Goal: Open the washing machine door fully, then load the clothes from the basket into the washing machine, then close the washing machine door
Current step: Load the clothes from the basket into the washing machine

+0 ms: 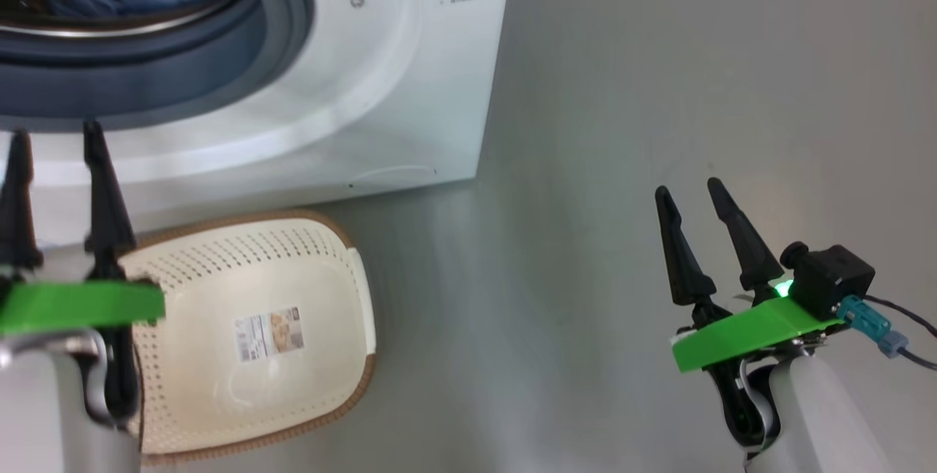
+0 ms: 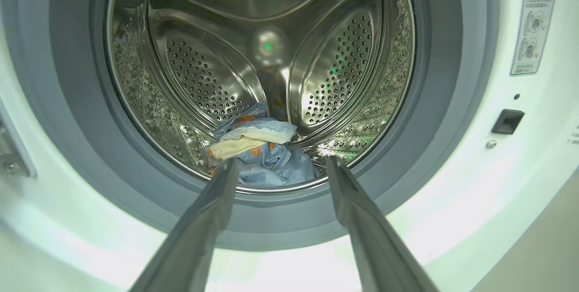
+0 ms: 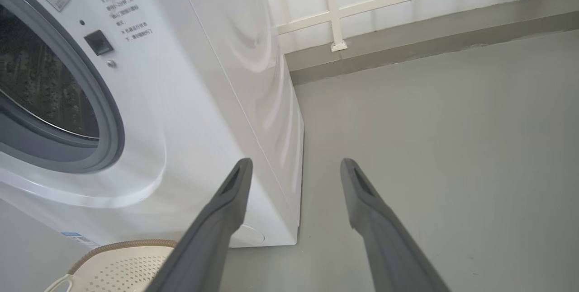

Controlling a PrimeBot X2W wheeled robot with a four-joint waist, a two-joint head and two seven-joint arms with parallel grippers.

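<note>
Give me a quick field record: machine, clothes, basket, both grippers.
washing machine: opening uncovered
clothes: lying low in drum
basket: on floor before machine, visible part bare except label sticker
left gripper: fingers apart, empty, pointing into drum
right gripper: fingers apart, empty, above floor right of machine

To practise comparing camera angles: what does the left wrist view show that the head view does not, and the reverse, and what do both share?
Left wrist view: the steel drum right to its perforated back wall, and a cream-white piece among the clothes. Head view: the basket with its label sticker, and the open right gripper over the grey floor. Both: the washing machine, its grey-blue gasket, blue clothes inside, the open left gripper.
</note>
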